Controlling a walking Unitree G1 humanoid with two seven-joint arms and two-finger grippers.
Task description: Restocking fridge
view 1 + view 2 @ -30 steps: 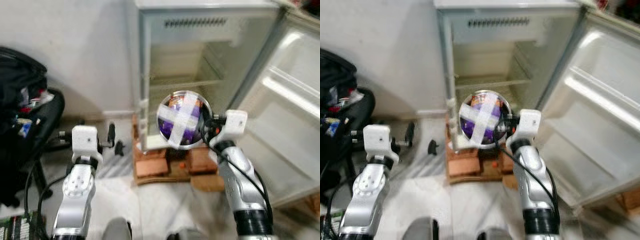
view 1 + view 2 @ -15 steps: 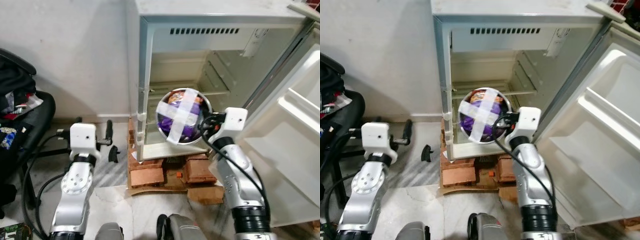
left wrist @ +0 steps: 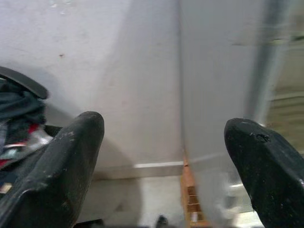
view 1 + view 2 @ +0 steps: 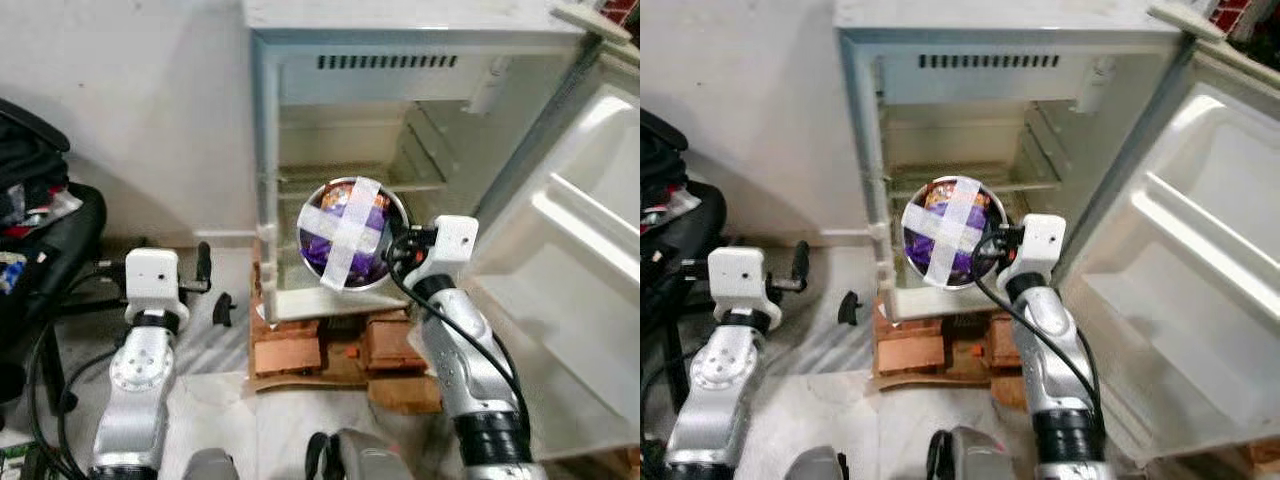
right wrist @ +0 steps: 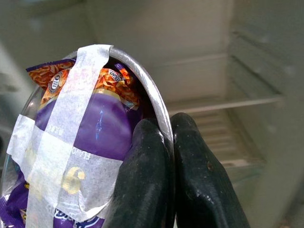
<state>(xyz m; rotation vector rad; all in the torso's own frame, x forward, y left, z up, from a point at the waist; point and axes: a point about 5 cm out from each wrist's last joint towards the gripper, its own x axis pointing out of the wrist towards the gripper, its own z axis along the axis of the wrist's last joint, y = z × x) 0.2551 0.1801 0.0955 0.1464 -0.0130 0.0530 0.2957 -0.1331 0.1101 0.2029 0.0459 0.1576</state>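
Observation:
A steel bowl [image 4: 352,234] holds a purple snack packet [image 5: 102,130] strapped in by crossed white tape. My right gripper [image 4: 398,250] is shut on the bowl's rim [image 5: 156,114], with one finger inside and one outside, and holds it tilted in front of the open fridge [image 4: 400,130]. The fridge's shelves look bare, and its door [image 4: 570,250] swings out to the right. My left gripper [image 4: 205,272] stands open at the lower left, apart from the fridge, with nothing between its fingers [image 3: 66,166].
The fridge stands on red bricks [image 4: 290,350] and cardboard. A black chair piled with bags [image 4: 45,230] is on the left by the white wall. A small black object [image 4: 224,308] lies on the marble floor beside the bricks.
The view has shifted and sharpened as the camera moved. The bowl stays in my right gripper, now a little closer to the fridge opening. My left arm hangs much the same.

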